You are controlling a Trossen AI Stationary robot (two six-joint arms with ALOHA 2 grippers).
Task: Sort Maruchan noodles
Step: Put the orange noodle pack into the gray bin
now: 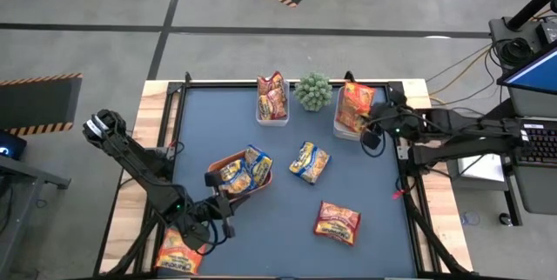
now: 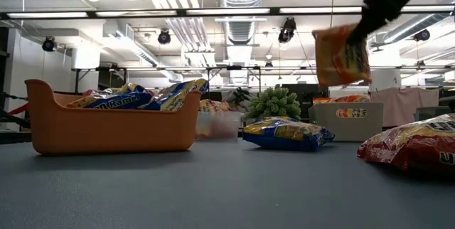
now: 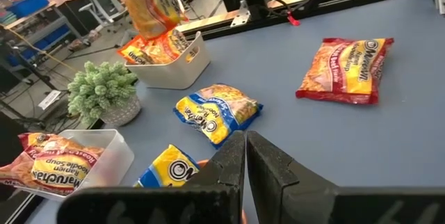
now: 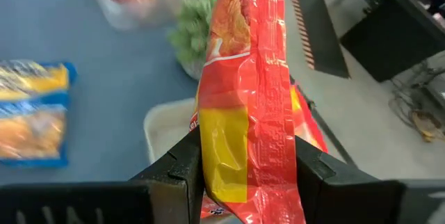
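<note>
Noodle packet [image 4: 247,92] hangs clamped in right jaws [image 4: 243,172] above tub [image 1: 348,128]; left jaws [image 3: 245,156] closed.

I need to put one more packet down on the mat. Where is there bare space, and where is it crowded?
Free patches: the mat's front strip between the orange tray and the red packet, and the left part beside the left tub. Crowded: the back edge, with both tubs, the plant, and the right gripper holding a packet over the right tub.
</note>
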